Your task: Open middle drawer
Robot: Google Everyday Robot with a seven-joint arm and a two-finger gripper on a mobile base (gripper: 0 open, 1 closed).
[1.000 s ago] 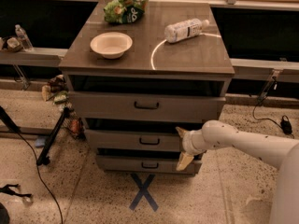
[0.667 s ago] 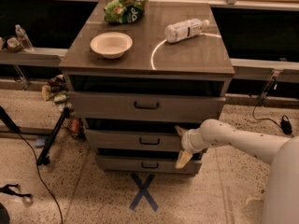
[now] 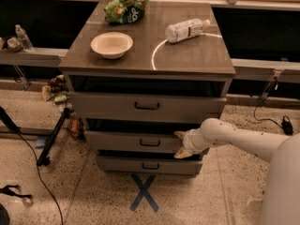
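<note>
1. The table (image 3: 187,60), a three-drawer cabinet, carries a bowl (image 3: 111,44), a bottle (image 3: 186,30) and a snack bag (image 3: 124,9).
2. The middle drawer (image 3: 126,142) lies between the other two.
3. The hand (image 3: 181,145) is at its right end, fingers spread open.

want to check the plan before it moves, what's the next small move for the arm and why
Probably a short, straight pull away from the cabinet. The gripper sits at the right end of the middle drawer front, to the right of its black handle, and the drawer looks barely out, if at all.
</note>
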